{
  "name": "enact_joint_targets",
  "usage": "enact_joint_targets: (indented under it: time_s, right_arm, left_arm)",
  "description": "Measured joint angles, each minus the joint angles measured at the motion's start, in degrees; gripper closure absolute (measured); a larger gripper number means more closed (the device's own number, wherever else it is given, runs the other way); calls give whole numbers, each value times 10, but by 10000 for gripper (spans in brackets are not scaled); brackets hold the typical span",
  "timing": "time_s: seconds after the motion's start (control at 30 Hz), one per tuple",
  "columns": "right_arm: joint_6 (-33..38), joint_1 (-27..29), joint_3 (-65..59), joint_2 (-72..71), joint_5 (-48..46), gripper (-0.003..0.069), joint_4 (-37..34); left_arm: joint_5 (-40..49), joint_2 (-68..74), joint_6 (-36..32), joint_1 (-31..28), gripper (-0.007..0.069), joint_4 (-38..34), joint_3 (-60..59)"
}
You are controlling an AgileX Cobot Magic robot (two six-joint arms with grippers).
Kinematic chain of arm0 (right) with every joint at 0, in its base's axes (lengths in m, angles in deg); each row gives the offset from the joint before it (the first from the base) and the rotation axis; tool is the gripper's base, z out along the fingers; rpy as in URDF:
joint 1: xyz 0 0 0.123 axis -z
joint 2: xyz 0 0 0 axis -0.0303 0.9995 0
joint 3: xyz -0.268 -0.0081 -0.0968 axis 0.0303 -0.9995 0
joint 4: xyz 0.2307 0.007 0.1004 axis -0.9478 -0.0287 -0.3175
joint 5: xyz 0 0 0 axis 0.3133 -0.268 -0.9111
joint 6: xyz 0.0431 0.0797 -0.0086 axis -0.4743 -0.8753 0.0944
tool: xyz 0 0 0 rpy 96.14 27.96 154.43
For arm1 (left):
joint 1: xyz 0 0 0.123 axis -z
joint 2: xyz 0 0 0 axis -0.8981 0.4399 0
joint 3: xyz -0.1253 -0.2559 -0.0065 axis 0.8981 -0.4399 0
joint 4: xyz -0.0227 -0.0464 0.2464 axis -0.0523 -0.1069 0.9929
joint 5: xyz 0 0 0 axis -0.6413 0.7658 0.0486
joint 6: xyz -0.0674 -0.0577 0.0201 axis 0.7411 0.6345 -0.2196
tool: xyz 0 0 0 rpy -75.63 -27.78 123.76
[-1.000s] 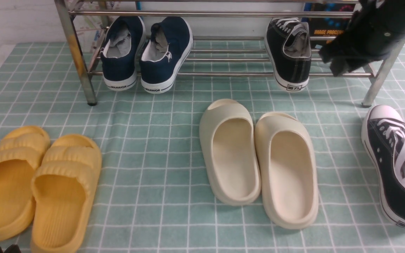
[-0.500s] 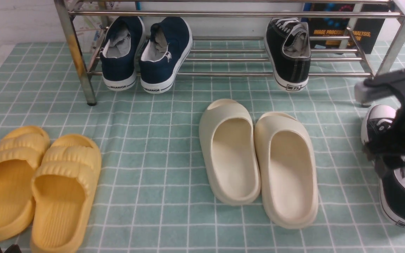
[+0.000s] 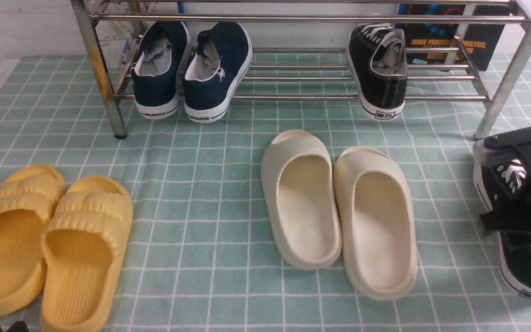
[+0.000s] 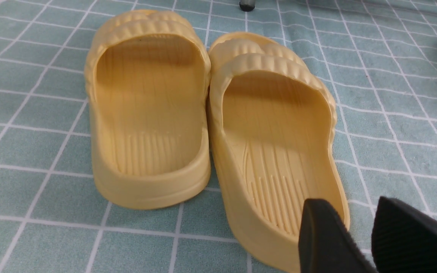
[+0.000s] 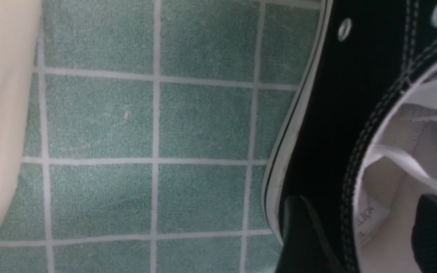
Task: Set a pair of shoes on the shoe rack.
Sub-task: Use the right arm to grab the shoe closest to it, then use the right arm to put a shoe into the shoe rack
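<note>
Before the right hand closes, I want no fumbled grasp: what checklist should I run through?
1. Right hand straddles side wall of loose sneaker: ok.
2. Hand closed on it: not ok, jaws apart.
3. Shoe rack rail free beside racked sneaker: ok.
4. Cream slippers apart from loose sneaker: ok.
5. Left hand open, empty, near yellow slippers: ok.

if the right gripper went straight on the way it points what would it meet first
Probably the black sneaker below it: the right gripper straddles its side wall, collar edge first.
</note>
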Motion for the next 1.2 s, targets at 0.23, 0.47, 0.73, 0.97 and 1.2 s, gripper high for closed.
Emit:
enact_joint_targets:
  time_s: [0.23, 0.47, 0.73, 0.97, 1.2]
  right_arm:
    - [53, 0, 0, 30, 17, 515, -56]
    - [67, 1, 31, -2, -19, 641, -76]
    - [117, 1, 104, -74, -103, 639, -99]
    - [180, 1, 138, -80, -118, 639, -147]
    - [216, 1, 207, -45, -142, 639, -152]
  left_arm:
    - [0, 0, 0, 0, 407, 0, 0]
    - [0, 0, 0, 0, 407, 0, 0]
    - [0, 0, 0, 0, 407, 0, 0]
    - [0, 0, 0, 0, 407, -1, 0]
    - [0, 0, 0, 0, 407, 0, 0]
